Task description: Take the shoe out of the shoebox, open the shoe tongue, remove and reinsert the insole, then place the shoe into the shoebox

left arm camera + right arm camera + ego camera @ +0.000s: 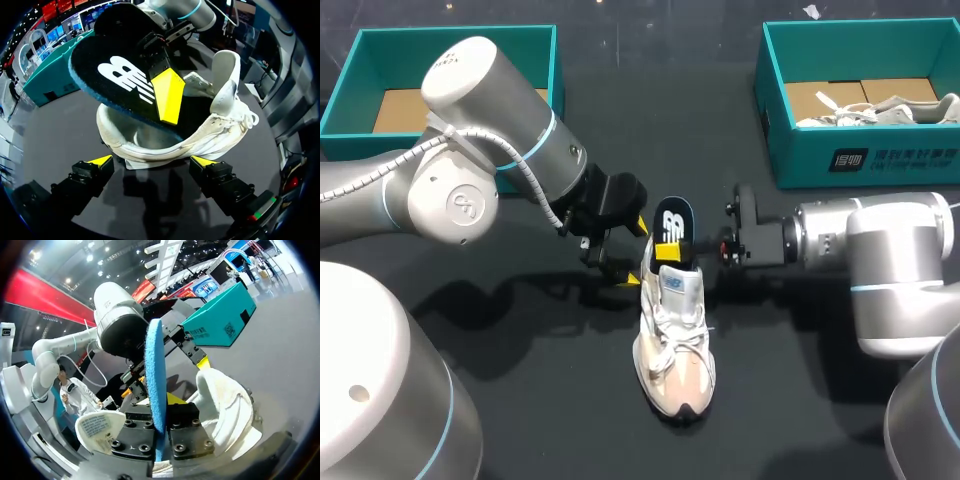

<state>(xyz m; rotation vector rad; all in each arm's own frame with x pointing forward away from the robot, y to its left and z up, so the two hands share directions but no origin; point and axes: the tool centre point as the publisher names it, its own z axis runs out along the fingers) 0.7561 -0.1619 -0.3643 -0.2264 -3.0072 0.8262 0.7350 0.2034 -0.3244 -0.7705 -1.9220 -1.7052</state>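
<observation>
A white and beige shoe (675, 345) lies on the dark table, toe toward the near edge. Its black insole (672, 218) with a white logo sticks up out of the heel opening. My right gripper (672, 250) is shut on the insole, one yellow finger (167, 95) flat on its printed face. In the right wrist view the insole's blue edge (155, 375) stands between the right gripper's (156, 427) finger blocks. My left gripper (628, 252) stands open at the shoe's heel (150, 145). Its own tips (151, 162) both stand left of the heel without gripping it.
A teal shoebox (790, 130) at the back right holds another pale shoe (880, 110). A second teal box (360, 60) at the back left shows only its cardboard floor. The table in front of the shoe's toe is bare.
</observation>
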